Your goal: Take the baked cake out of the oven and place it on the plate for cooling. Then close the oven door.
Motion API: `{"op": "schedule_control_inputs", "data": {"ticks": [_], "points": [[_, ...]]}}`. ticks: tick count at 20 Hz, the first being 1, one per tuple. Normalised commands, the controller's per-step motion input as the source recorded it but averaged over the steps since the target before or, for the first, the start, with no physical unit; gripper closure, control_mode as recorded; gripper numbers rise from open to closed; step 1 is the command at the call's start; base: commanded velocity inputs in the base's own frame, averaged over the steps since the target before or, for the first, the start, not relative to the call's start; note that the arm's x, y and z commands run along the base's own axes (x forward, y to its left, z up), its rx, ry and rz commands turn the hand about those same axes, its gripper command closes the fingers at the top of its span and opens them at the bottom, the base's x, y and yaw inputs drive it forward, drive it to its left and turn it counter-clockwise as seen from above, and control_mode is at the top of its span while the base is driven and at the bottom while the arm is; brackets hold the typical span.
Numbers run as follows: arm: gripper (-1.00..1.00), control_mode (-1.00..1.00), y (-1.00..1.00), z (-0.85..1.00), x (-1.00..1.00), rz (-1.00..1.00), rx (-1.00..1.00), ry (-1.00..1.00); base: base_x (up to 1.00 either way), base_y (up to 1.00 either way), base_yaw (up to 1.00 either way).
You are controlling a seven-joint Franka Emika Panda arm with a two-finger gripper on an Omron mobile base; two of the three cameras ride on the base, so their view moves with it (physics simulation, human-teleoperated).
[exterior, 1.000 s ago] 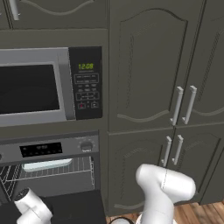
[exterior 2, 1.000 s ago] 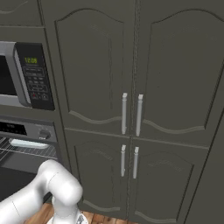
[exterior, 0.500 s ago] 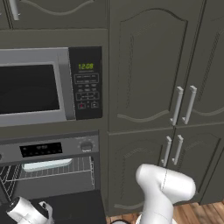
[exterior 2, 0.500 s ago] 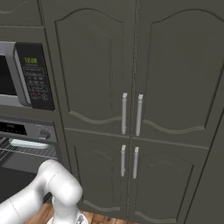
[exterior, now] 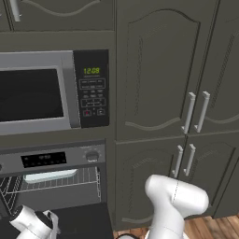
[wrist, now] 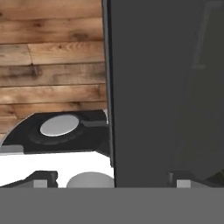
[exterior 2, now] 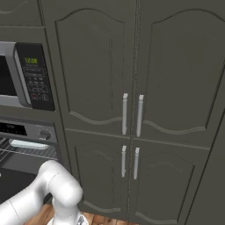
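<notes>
The oven (exterior: 56, 158) stands open below the microwave, and the baked cake (exterior: 49, 175) lies as a pale slab on the wire rack inside; from the right it is a pale strip (exterior 2: 26, 144). The oven door (exterior: 81, 219) hangs folded down, dark and flat. My gripper (exterior: 50, 225) sits low at the door's left front and is open. In the hand view the gripper (wrist: 114, 178) points down, its tips far apart, with the door's edge (wrist: 109, 87) running between them and nothing held. The plate is out of view.
A silver-framed microwave (exterior: 42, 93) with a green clock sits above the oven. Tall dark cabinet doors (exterior: 186, 93) with bar handles fill the right side. Wood floor (wrist: 52, 65) lies beside and below the door. The wire rack (exterior: 86, 179) spans the oven cavity.
The gripper's fingers have spread from partly closed to wide apart. The hand has turned a little at the lower left near the door. The base has not moved.
</notes>
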Motion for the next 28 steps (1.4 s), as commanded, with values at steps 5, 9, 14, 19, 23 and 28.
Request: {"op": "schedule_control_inputs", "data": {"ticks": [5,9,14,19,23,28], "points": [[-1.0,-1.0,0.0,0.0,0.24,-0.12,-0.08,-0.16,0.0,0.0,0.0],[-1.0,-1.0,0.0,0.0,0.26,-0.13,-0.08,-0.16,0.0,0.0,0.0],[-1.0,-1.0,0.0,0.0,0.24,-0.06,-0.06,-0.16,0.0,0.0,0.0],[-1.0,-1.0,-0.02,0.0,0.18,0.06,-0.01,-0.39,0.0,0.0,0.0],[-1.0,-1.0,-0.1,0.0,0.21,0.18,0.04,-0.35,0.0,0.0,0.0],[-1.0,-1.0,-0.18,0.03,0.32,0.17,0.12,-0.2,0.0,0.0,0.0]]}}
